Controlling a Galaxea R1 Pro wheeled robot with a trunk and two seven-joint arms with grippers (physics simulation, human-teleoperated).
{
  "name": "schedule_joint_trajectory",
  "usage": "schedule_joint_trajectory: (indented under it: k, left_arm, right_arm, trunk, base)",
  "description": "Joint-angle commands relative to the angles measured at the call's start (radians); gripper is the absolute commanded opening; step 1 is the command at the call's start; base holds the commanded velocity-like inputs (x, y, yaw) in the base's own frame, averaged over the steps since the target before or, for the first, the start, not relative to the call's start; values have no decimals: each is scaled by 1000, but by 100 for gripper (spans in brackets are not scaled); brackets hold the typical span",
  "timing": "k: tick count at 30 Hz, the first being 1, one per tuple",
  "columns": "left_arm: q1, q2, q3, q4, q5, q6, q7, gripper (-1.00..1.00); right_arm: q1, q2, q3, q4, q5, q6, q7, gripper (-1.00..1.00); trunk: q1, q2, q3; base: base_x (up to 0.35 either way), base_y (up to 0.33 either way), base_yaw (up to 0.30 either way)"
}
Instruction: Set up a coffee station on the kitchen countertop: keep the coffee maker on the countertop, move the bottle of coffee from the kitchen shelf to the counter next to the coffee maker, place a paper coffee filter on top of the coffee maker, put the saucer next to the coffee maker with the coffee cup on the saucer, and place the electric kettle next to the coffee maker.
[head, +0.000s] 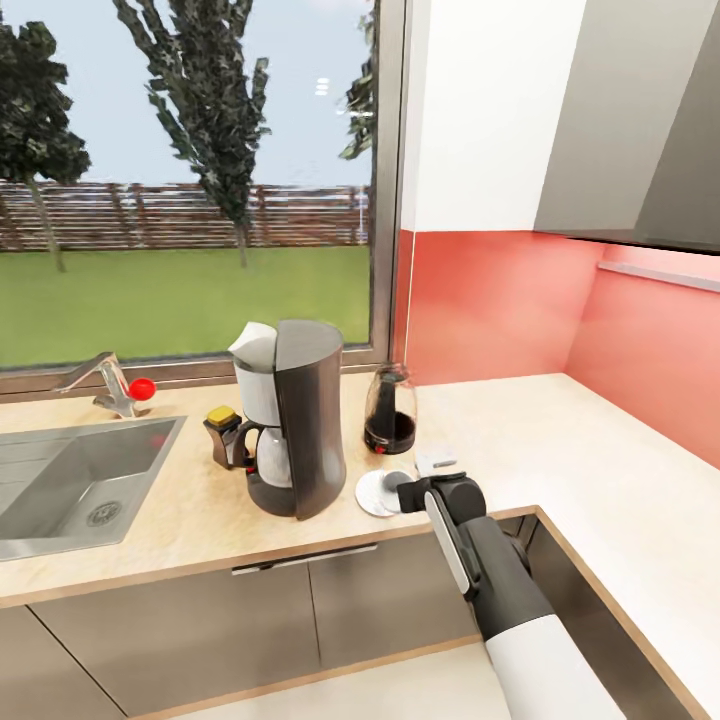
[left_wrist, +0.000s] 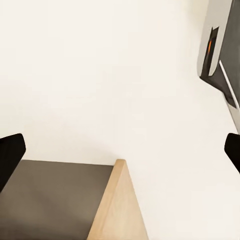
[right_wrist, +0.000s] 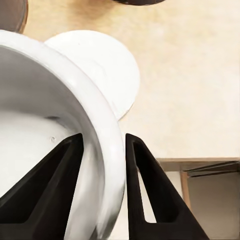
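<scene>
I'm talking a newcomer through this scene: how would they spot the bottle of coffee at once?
Find the tall coffee maker on the kitchen countertop under the window. On its sink side stands the bottle of coffee: small, dark brown, with a tan-yellow cap, unlike the rounded glass electric kettle on the other side.

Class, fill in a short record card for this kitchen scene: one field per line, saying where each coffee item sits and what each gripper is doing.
coffee maker: on the countertop, right of the sink
bottle of coffee: left of the coffee maker
electric kettle: right of the coffee maker
saucer: on the countertop, before the kettle
coffee cup: rim pinched by the right gripper, near the saucer
left gripper: open, holding nothing
</scene>
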Motion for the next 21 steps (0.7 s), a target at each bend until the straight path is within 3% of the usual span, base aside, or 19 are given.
schedule_joint_trajectory:
  k: [1,8,14,21]
  left_arm:
    - [-1,0,-9,1,10,2,2,100]
    - [0,-2,-9,2,10,2,2,100]
    - [0,-3,-9,2,10,4,2,100]
    - [0,-3,-9,1,11,28,2,100]
  right_arm:
    - [-1,0,-4,-1,2,9,-2,-100]
    - [-1,0,-79,-7,2,14,-2,-100]
    - [-1,0,-89,-2,2,14,-2,-100]
    - [-1,0,-87,1,2,14,-2,-100]
  trunk:
    - [1,-2,-2]
    - [1,-2,-2]
    - [1,-2,-2]
    - [1,-2,-2]
  base:
    - [0,0,0]
    - [0,0,0]
    - [45,0,0]
    - [258,101,0]
